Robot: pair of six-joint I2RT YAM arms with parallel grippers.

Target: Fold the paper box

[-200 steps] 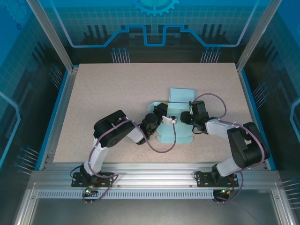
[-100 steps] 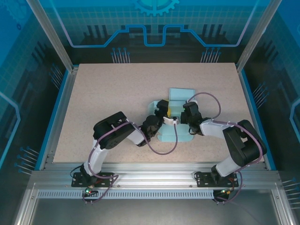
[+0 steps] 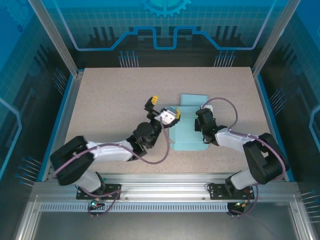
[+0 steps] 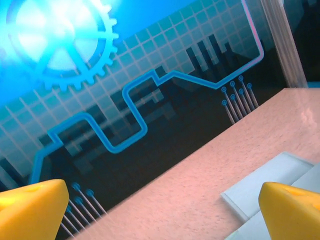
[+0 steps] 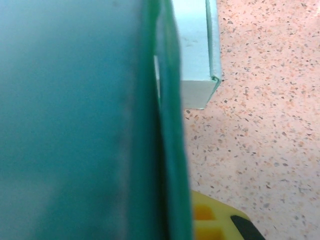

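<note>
The table has a speckled beige top edged by a blue strip and aluminium rails. Directly on it lies the pale teal paper box, just off the middle of the top toward 3 o'clock, its long side running from 12 to 6 o'clock. A separate, closed box at its 12 o'clock end rests flat on the surface. In the left wrist view a pale box lies flat on the pinkish top. In the right wrist view a folded corner touches the speckled surface.
</note>
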